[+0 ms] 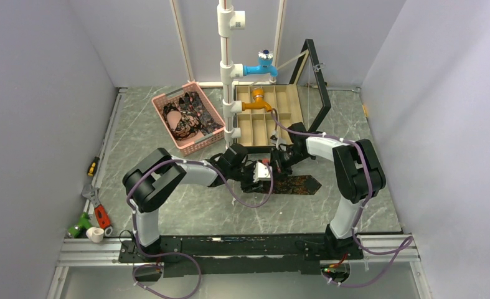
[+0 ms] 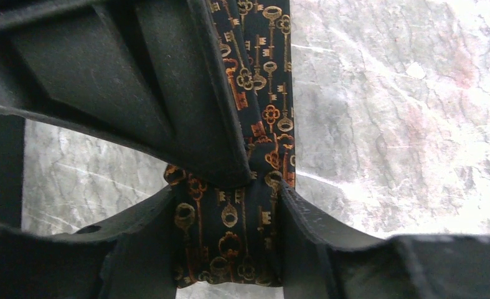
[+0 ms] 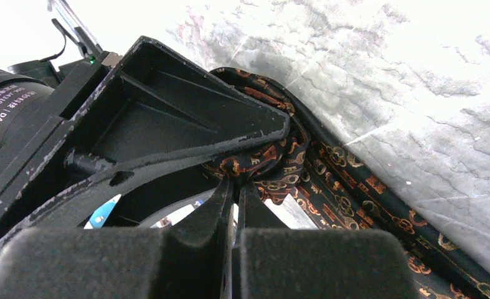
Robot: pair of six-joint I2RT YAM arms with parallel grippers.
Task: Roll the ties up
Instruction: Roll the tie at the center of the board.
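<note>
A dark tie with a gold and orange key pattern (image 1: pixel 301 184) lies on the marble table, its wide pointed end to the right. Both grippers meet over its left part. My left gripper (image 1: pixel 259 176) is half open around a rolled or folded bundle of the tie (image 2: pixel 230 230), which sits between its fingers (image 2: pixel 226 193). My right gripper (image 1: pixel 279 165) is shut, its tips (image 3: pixel 236 182) pinching a fold of the tie (image 3: pixel 273 159). The rest of the tie (image 3: pixel 367 205) runs flat away to the right. More patterned ties (image 1: pixel 189 112) lie in the pink basket (image 1: pixel 158 103).
A wooden compartment box (image 1: pixel 270 118) with its dark-framed lid (image 1: pixel 314 81) open stands behind the grippers. A white pipe stand (image 1: pixel 228 75) with blue and orange taps rises beside it. Hand tools (image 1: pixel 93 212) lie at the left edge of the table.
</note>
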